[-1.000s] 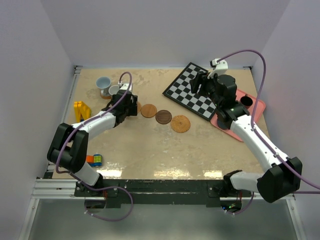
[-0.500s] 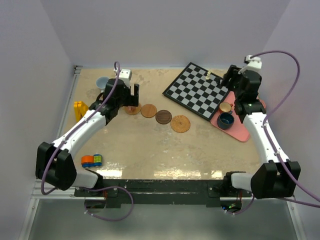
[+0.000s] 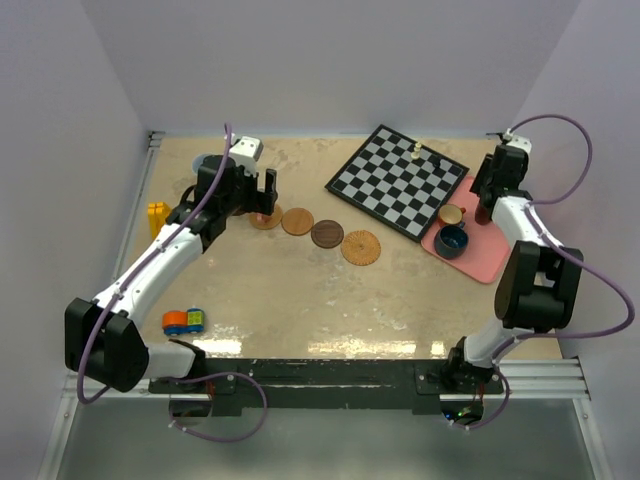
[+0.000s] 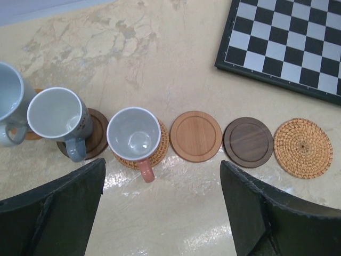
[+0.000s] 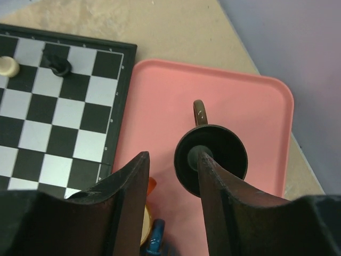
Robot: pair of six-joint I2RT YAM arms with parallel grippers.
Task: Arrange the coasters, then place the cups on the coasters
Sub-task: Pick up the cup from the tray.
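Three cups stand on coasters at the left: a pale blue cup (image 4: 8,104), a grey-white cup (image 4: 56,114) on a dark brown coaster (image 4: 98,136), and a white cup (image 4: 133,136) on a woven coaster (image 4: 160,152). Three coasters lie bare: light wood (image 4: 195,136), dark brown (image 4: 248,142), woven (image 4: 302,148). My left gripper (image 4: 162,170) hangs open above them, holding nothing. On the pink tray (image 5: 160,101), my right gripper (image 5: 171,154) is open and still above the black cup's (image 5: 226,152) left rim. The orange-tan cup (image 3: 451,214) and dark blue cup (image 3: 452,240) stand nearby.
A chessboard (image 3: 397,182) with a few pieces lies between the coaster row and the tray. A yellow toy (image 3: 157,215) stands near the left wall. A small toy car (image 3: 184,320) sits at the near left. The tray lies close to the right wall.
My left gripper opened wider and lifted back from the white cup. My right arm swung from over the chessboard to the tray, came down above the black cup, and its jaws narrowed.
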